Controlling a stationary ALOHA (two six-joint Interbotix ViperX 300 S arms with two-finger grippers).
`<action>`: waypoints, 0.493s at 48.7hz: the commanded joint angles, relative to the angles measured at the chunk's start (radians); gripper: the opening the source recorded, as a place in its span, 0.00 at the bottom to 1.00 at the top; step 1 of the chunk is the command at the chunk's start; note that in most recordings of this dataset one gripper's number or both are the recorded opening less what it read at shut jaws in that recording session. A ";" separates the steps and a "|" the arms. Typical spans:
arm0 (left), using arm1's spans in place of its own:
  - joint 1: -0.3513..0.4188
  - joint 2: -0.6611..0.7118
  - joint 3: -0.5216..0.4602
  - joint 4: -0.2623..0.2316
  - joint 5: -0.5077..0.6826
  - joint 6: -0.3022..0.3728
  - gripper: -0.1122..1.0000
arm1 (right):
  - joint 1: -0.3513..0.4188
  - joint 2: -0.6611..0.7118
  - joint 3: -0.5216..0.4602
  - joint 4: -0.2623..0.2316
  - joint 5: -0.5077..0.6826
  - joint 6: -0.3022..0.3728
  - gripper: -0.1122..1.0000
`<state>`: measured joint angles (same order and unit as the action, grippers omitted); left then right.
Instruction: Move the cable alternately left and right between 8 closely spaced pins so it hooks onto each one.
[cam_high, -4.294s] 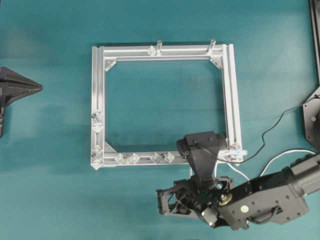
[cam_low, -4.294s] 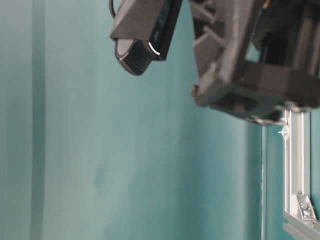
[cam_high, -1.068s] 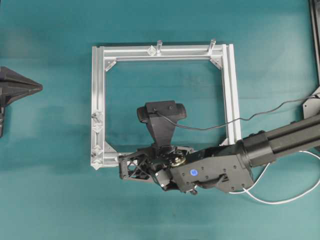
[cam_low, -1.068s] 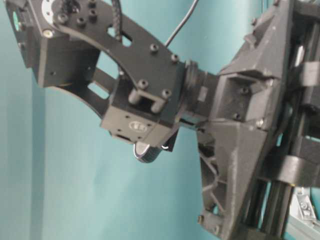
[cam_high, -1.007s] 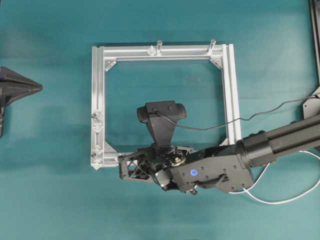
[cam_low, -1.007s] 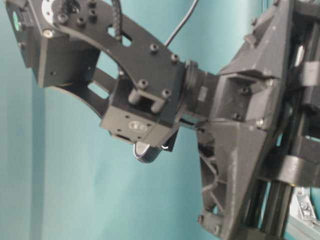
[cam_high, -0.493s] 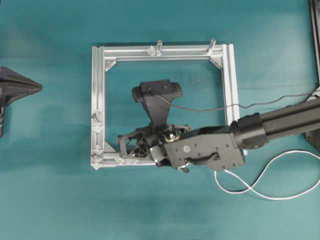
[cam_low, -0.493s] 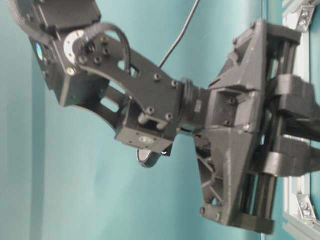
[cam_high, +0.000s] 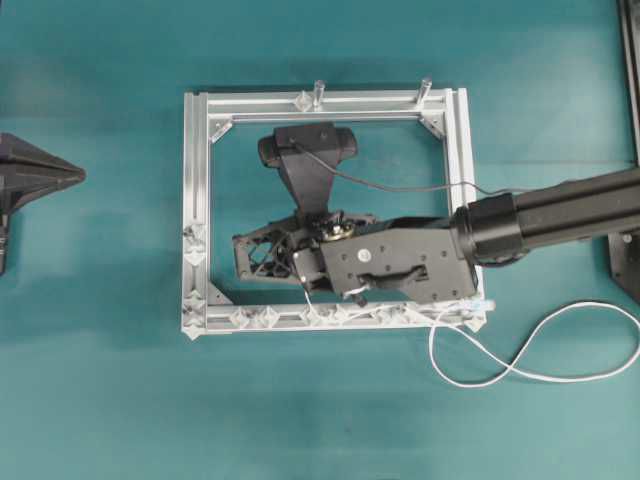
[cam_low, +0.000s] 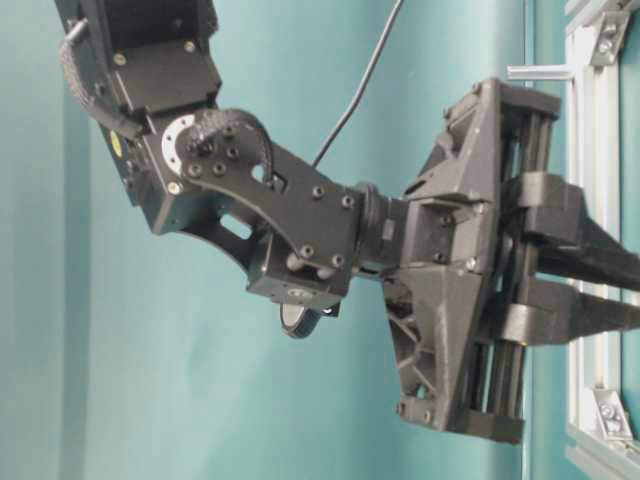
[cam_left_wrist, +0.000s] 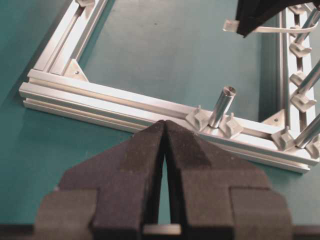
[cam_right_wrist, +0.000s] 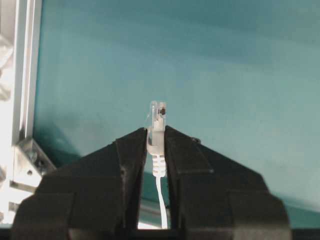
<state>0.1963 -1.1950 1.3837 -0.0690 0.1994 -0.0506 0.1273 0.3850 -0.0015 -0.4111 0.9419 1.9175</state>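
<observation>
My right gripper (cam_right_wrist: 156, 131) is shut on the cable's pale plug (cam_right_wrist: 158, 114), which sticks out past the fingertips. The white cord runs back between the fingers. In the overhead view the right gripper (cam_high: 262, 262) hangs inside the aluminium frame (cam_high: 196, 180), near its lower left corner. The cable (cam_high: 431, 350) trails from it along the bottom rail and loops on the table at the right. Several small pins (cam_high: 268, 318) stand on the bottom rail, and more pins (cam_high: 194, 257) on the left rail. My left gripper (cam_left_wrist: 165, 123) is shut and empty, parked left of the frame (cam_high: 45, 176).
Two grey posts (cam_high: 318, 92) (cam_high: 424, 88) stand on the frame's far rail. The right arm (cam_high: 540, 225) crosses the right rail. A black wire (cam_high: 400, 187) runs to its wrist camera. In the table-level view the right arm (cam_low: 300, 230) fills most of the picture.
The right gripper has moved from below the bottom rail up into the frame's inside, still holding the plug. The cable now lies along the bottom rail. The left gripper has not moved.
</observation>
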 joint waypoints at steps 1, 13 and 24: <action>-0.002 0.006 -0.011 0.002 -0.009 -0.006 0.15 | -0.008 -0.041 -0.020 -0.006 0.000 -0.003 0.22; -0.002 0.006 -0.011 0.002 -0.009 -0.006 0.15 | -0.008 -0.028 -0.041 -0.011 -0.006 -0.005 0.22; -0.002 0.006 -0.011 0.002 -0.009 -0.006 0.15 | -0.012 0.029 -0.130 -0.023 -0.005 -0.009 0.22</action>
<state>0.1963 -1.1950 1.3837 -0.0690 0.1994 -0.0506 0.1212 0.4157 -0.0767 -0.4249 0.9388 1.9113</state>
